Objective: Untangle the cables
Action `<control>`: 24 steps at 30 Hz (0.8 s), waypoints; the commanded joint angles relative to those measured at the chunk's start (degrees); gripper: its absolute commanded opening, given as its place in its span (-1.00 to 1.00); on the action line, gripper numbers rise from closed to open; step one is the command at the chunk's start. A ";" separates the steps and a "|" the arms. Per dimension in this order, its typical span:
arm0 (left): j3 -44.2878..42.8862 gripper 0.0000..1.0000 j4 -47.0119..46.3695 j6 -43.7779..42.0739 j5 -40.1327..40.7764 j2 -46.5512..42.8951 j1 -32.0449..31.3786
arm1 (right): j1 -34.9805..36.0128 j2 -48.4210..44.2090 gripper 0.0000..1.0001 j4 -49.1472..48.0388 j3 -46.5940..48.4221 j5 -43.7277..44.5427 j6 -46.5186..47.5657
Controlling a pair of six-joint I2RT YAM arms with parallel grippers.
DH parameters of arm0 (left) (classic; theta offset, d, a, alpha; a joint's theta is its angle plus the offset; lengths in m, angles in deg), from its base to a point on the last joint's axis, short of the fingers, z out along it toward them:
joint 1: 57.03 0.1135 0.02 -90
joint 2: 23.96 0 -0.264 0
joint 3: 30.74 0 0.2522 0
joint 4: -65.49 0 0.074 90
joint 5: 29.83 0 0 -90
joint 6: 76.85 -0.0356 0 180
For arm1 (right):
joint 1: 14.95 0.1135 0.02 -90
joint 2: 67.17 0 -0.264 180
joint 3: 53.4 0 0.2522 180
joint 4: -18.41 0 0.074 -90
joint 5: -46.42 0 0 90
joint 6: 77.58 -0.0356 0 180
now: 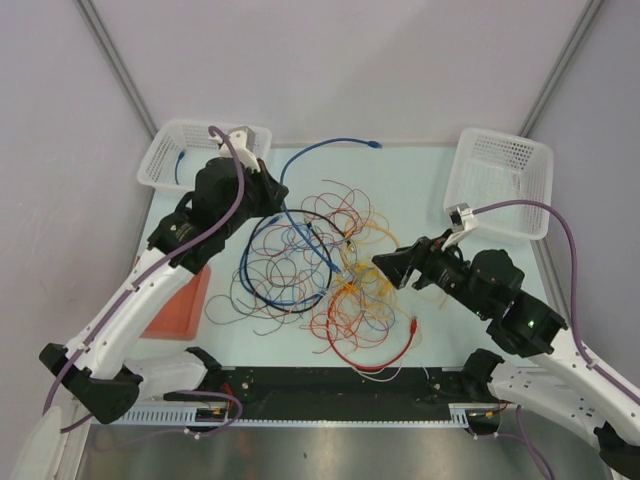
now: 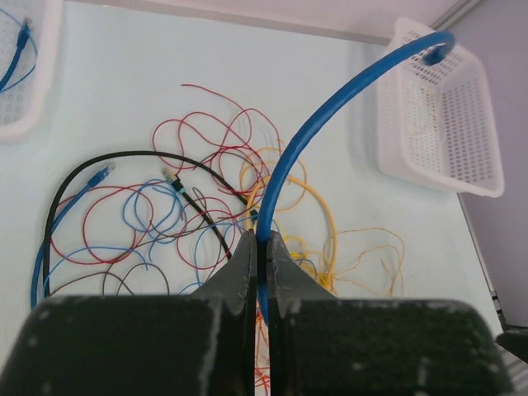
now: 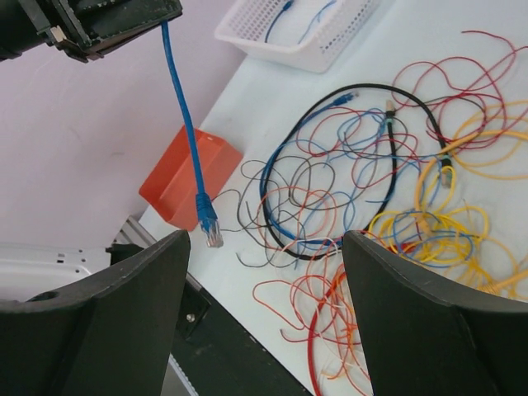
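A tangle of thin red, blue, yellow, orange and black cables (image 1: 320, 270) lies in the middle of the table. My left gripper (image 1: 281, 200) is shut on a thick blue cable (image 2: 307, 132) and holds it above the pile. One end arcs up and away to a plug tip (image 2: 436, 51). The other end hangs down with a clear plug (image 3: 211, 233), seen in the right wrist view. My right gripper (image 1: 382, 262) is open and empty, high over the right side of the tangle, its fingers (image 3: 124, 313) wide apart over orange and red loops (image 3: 330, 313).
A white basket (image 1: 168, 165) with a blue cable in it stands at the back left. Another white basket (image 1: 500, 180) stands at the back right. An orange-red box (image 1: 180, 300) sits at the left edge. A black rail (image 1: 330, 385) runs along the near edge.
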 commanded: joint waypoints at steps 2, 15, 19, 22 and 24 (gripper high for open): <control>-1.35 -1.00 -0.82 -1.89 0.54 -2.03 -2.15 | 0.66 1.67 0.59 -7.87 2.12 -3.87 -1.34; -5.75 -1.00 2.97 10.48 9.44 7.72 20.95 | 0.66 -2.37 0.60 1.18 2.57 2.19 1.20; -6.01 -1.00 0.24 20.76 7.23 14.03 28.34 | 0.14 -1.67 0.60 1.45 2.57 2.63 2.78; -7.93 -1.00 -1.00 27.35 6.79 20.35 32.12 | -0.92 -0.61 0.60 0.66 2.57 1.84 3.66; -10.13 -1.00 -1.35 32.61 5.14 23.62 34.49 | -1.44 0.00 0.60 0.22 2.57 1.14 4.01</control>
